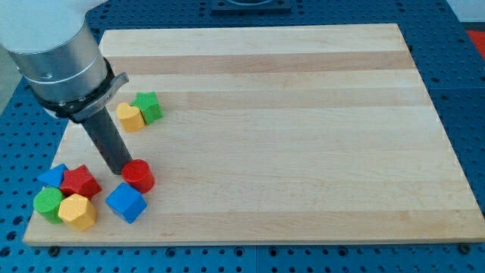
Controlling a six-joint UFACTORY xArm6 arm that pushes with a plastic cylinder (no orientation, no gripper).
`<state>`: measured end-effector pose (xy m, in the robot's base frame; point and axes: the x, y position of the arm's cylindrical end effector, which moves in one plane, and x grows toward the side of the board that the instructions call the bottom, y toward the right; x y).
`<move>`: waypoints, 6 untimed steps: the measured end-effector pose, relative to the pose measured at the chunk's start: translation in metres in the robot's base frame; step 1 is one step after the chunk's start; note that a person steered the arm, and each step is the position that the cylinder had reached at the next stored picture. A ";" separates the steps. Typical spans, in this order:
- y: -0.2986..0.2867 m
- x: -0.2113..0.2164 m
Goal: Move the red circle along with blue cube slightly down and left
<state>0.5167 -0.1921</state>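
My tip [121, 171] rests on the wooden bench [288, 136] at its near-left part, touching or just beside the left edge of the red circle [139, 175]. The arm carries no jaws, only the dark rod, so nothing is held. The blue cube [125, 202] lies just near of the red circle and slightly left of it, almost touching. Further left, in the near-left corner, cluster a red star-like block [79, 183], a blue block [54, 177], a green circle [48, 203] and a yellow hexagon [77, 211]. Farther back sit a yellow heart [129, 117] and a green block [148, 107], touching.
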 end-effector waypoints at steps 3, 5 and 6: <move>0.081 -0.032; 0.070 -0.024; 0.061 -0.007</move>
